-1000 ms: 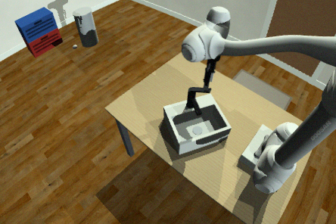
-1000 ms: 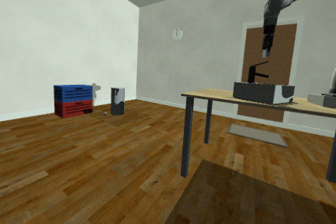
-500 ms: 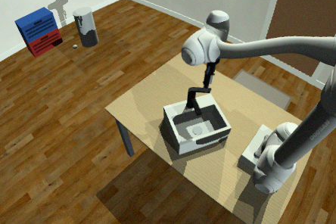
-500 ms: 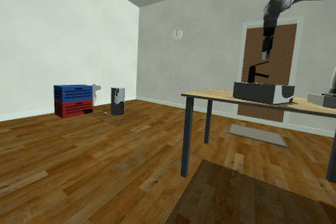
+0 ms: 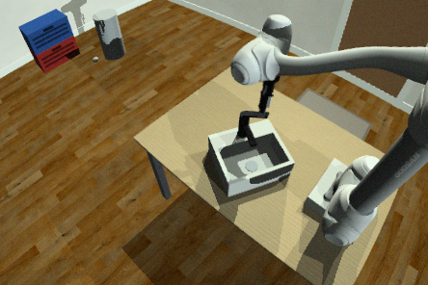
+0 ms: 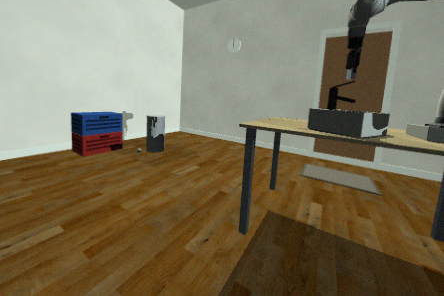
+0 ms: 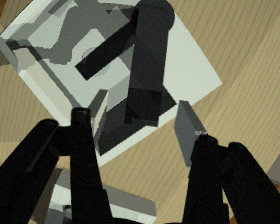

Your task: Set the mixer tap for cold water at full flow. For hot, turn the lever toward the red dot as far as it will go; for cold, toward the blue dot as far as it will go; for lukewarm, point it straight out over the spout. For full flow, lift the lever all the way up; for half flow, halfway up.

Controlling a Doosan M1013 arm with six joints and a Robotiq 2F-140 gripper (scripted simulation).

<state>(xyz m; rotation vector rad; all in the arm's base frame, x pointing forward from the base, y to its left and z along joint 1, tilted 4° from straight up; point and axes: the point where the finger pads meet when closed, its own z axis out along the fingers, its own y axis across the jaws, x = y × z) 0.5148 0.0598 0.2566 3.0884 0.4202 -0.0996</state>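
The tool point(image 5: 263, 111) point(image 6: 351, 74) point(image 7: 142, 109) points down above the rear of the sink, its 2 fingers standing partway apart, with nothing gripped. The black mixer tap point(image 5: 245, 122) point(image 6: 333, 97) point(image 7: 154, 17) stands upright at the back rim of the white and grey sink point(image 5: 233, 187) point(image 6: 334, 123) point(image 7: 192, 70), which sits on the wooden tabletop point(image 5: 180, 135) point(image 6: 272, 124) point(image 7: 245, 100). In the wrist view the tap's spout point(image 5: 251, 137) point(image 6: 346, 99) point(image 7: 106, 50) reaches over the basin, while the lever point(image 5: 255, 114) point(image 6: 344, 84) point(image 7: 146, 70) swings off to 1 side of it, its end between the line of the fingers and the tap body. In the exterior view the lever slopes up toward its free end, which is just below the fingertips. The red and blue dots are too small to make out. Behind the table, 1 grey mat point(image 5: 335, 114) point(image 6: 341, 179) lies on the floor, and 1 blue crate point(image 5: 47, 31) point(image 6: 96, 123) is stacked on 1 red crate point(image 5: 57, 54) point(image 6: 96, 143).
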